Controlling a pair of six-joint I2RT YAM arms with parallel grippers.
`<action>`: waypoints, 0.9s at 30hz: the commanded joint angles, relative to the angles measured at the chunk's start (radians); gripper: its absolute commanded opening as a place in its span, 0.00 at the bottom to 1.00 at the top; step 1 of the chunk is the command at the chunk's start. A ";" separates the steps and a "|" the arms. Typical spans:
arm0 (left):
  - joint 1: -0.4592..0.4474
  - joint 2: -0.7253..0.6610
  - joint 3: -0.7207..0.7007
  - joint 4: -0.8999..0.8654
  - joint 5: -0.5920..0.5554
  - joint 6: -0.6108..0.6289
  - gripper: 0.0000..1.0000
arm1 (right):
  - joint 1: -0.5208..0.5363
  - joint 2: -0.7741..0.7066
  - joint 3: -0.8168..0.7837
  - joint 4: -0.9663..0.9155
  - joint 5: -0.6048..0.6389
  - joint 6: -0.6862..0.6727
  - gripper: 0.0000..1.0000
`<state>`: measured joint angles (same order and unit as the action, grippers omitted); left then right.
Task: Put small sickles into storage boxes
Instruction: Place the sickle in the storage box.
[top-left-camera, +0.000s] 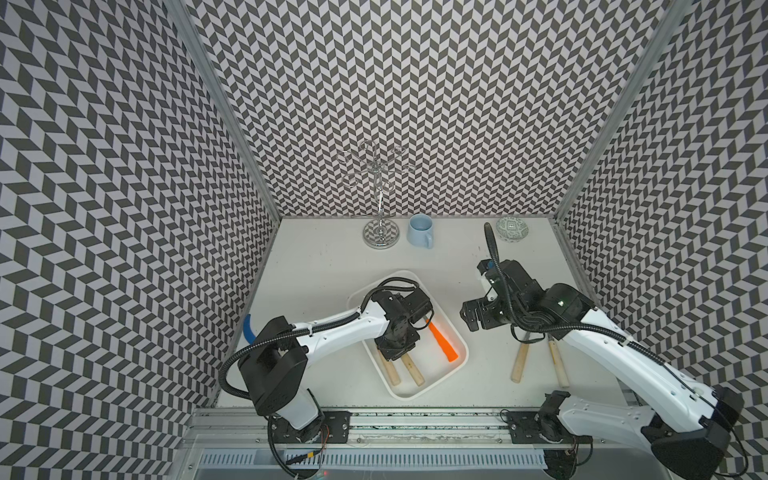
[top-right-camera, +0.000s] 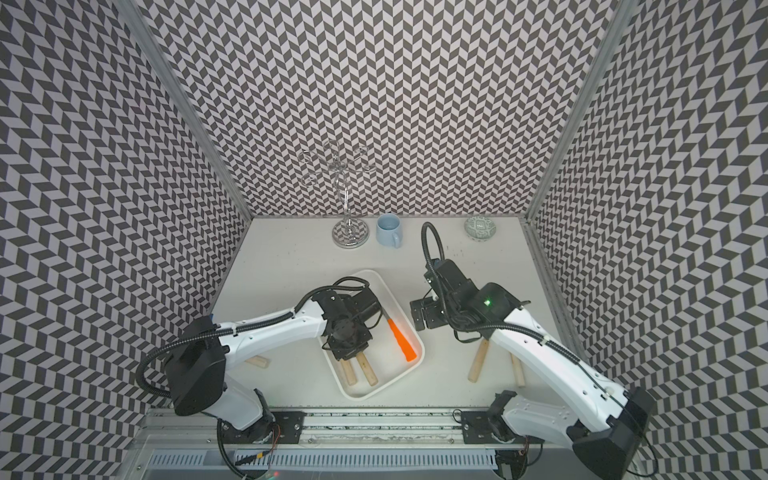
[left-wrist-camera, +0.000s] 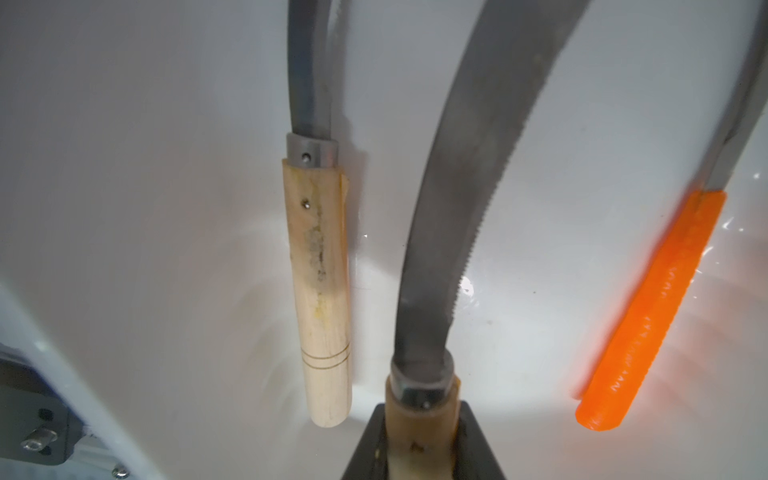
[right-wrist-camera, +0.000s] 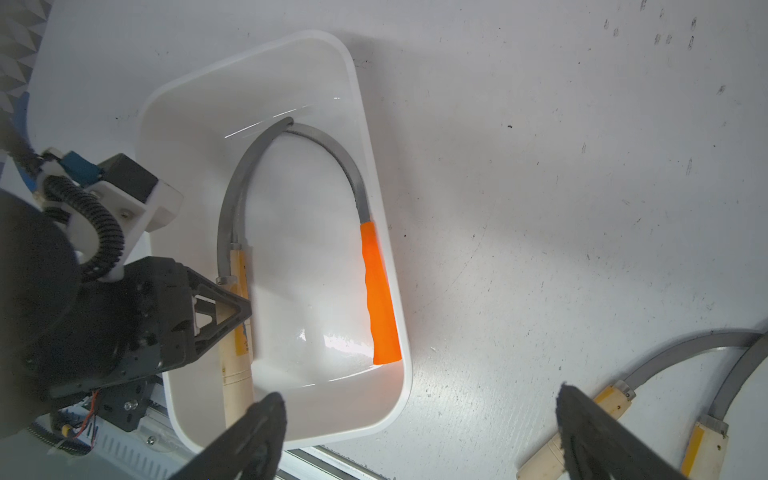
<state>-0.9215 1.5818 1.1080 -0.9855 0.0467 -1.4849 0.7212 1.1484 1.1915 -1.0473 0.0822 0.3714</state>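
Sickles in the box: three lie within the white tray (right-wrist-camera: 249, 83).
Orange one: the orange-handled sickle (top-left-camera: 442, 340) lies on the tray floor, along the right long wall.
Wooden one, free: the free wooden sickle (left-wrist-camera: 320, 291) lies flat near the left long wall, and nothing touches it.
Wooden one, held: the held wooden sickle (left-wrist-camera: 453, 208) is between these two, with its blade pointing to the far end of the tray.
Tray place: it stands diagonally on the tabletop, close to the near edge and left of the middle.
Left arm: the left gripper (left-wrist-camera: 422, 440) is down inside the tray, its fingers clenched on the handle just behind the metal collar.
Right arm: the right gripper (top-left-camera: 471, 316) has its fingers spread wide and grasps nothing; it hangs over the tabletop just right of the tray.
Outside the tray: the inner loose sickle (top-left-camera: 520, 365) and the outer loose sickle (top-left-camera: 559, 370) lie side by side towards the near right corner, their blades running under the right arm.
Left edge: a wooden stub (top-right-camera: 257, 361) shows beside the left arm, probably one more sickle handle, but most of it is hidden.
Far edge: a chrome stand (top-left-camera: 380, 235), a light blue mug (top-left-camera: 420, 232) and a patterned bowl (top-left-camera: 512, 228) stand in a row, well apart from the tray.
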 joint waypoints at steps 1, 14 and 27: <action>0.015 -0.029 -0.011 0.012 -0.028 -0.008 0.19 | -0.006 -0.024 -0.013 0.022 -0.006 0.012 1.00; 0.050 0.006 -0.022 0.024 -0.025 0.045 0.19 | -0.005 -0.024 -0.008 0.021 -0.010 0.011 1.00; 0.053 0.031 -0.061 0.066 -0.021 0.061 0.19 | -0.005 -0.030 -0.016 0.023 -0.010 0.009 1.00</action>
<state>-0.8742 1.6073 1.0458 -0.9413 0.0456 -1.4284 0.7212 1.1397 1.1896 -1.0466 0.0738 0.3714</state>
